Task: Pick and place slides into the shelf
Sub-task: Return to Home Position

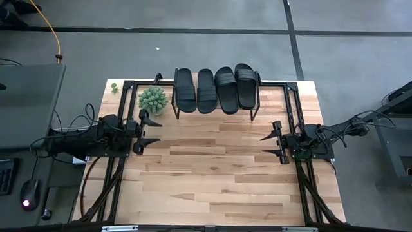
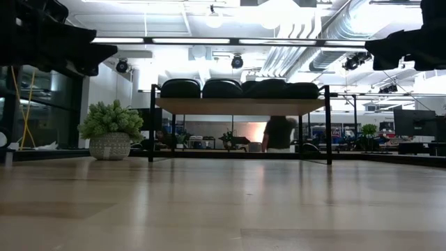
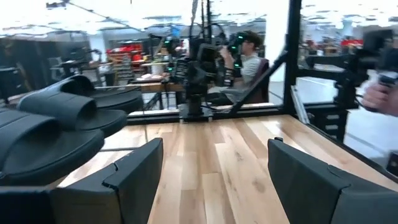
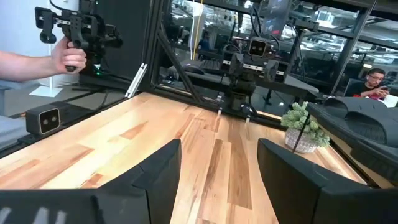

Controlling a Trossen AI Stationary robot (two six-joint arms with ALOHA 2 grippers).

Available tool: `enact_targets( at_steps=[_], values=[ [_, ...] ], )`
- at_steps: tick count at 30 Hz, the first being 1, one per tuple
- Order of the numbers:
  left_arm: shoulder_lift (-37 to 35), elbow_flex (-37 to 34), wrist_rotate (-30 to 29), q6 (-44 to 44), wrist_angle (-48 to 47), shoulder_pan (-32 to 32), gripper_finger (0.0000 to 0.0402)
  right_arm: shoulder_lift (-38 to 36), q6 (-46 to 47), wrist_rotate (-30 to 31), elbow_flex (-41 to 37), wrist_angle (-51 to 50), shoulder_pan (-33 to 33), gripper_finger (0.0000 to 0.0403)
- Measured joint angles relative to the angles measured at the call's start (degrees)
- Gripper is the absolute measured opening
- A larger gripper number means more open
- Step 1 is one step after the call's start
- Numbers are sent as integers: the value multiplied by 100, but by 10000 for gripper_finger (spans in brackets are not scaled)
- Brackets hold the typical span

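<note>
**1. Task's things:** four black slides (image 1: 209, 90) lie side by side on top of the shelf (image 2: 237, 106), which stands at the far edge of the desk (image 1: 212, 187), approx. centred. Long axes run near-to-far across the shelf's depth, roughly parallel. The two on the right sit slightly skewed and close together. No slide seen on the desk surface itself.

**2. Left tool** (image 1: 159, 131): at the desk's left side, fingers apart, nothing between them. Points across the desk twd. the right arm.

**3. Right tool** (image 1: 262, 145): at the desk's right side, fingers apart, empty. Points back twd. the left arm.

**4. Key relation:** the shelf lies farther out than both tools and between them. Each tool aims at right angles to the slides' long axes, not at the shelf. Left tool looks a shade nearer a shelf leg than the right. A potted plant (image 1: 153, 98) sits just beside the shelf's left end, on the far side of the left tool.

**5. Surroundings:** a person's hand (image 4: 65, 57) holds a dark device beyond the desk's frame, well apart from both tools.

**Assessment:** placing appears complete; work left is judged to be parking both arms. Risk low, w/ the plant the only thing near a retreat path
</note>
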Motion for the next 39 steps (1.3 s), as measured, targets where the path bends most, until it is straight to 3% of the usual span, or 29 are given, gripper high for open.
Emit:
enact_targets(
  at_steps=[3, 9, 21, 28, 39],
  values=[
    [0, 0, 51, 45, -14, 0, 271, 0, -6, 84, 0, 8, 2, 204],
    [0, -26, -547, -186, 24, 1, 271, 2, 32, 323, 4, 33, 0, 204],
    [-4, -70, -666, -188, 80, 0, 271, 4, 34, 332, 9, 31, 1, 204],
    [-7, -72, -1238, -166, -201, 2, 271, 4, 32, 332, 9, 31, 2, 204],
    [13, -72, -1242, -151, -189, 2, 271, 4, -10, 332, 11, 31, 1, 204]
  ],
)
